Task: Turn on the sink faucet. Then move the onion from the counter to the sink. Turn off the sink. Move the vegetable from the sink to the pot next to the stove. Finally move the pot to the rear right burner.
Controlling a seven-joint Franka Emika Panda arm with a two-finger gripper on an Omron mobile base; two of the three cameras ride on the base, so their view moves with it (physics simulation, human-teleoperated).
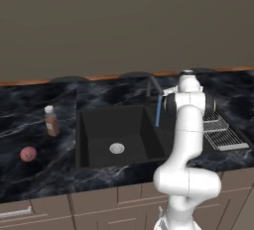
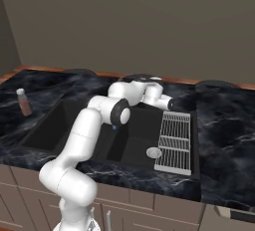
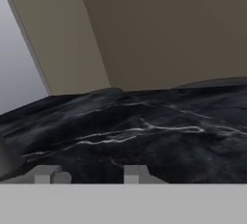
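**A:** Beside the faucet [image 1: 155, 91], what's going on?

**B:** Water [image 1: 158, 111] is running: a thin blue stream drops from the spout into the sink [image 1: 94, 125], so I judge the first step done. My arm is folded up right next to the faucet's neck, probably because that's where the handle is.

**A:** And your end effector [image 3: 91, 175]?

**B:** Its two tips sit apart with the rounded end of the faucet's handle between them. It looks out low across the black marble tabletop [image 3: 144, 126] toward the wall, away from the sink.

**A:** Where's the onion [image 1: 28, 153]?

**B:** On the tabletop, well to the left of the faucet, past the sink's left rim and nearer the front edge. A brown bottle [image 1: 50, 121] with a white cap stands just behind it.

**A:** Next?

**B:** I'd say a long swing left from the faucet. The bottle stands close, so I'd come down from the front to avoid knocking it.

**A:** Anything on the other side?

**B:** A wire rack [image 2: 175, 141] lies over the basin right of the faucet; its drain [image 2: 154, 152] shows beside it.
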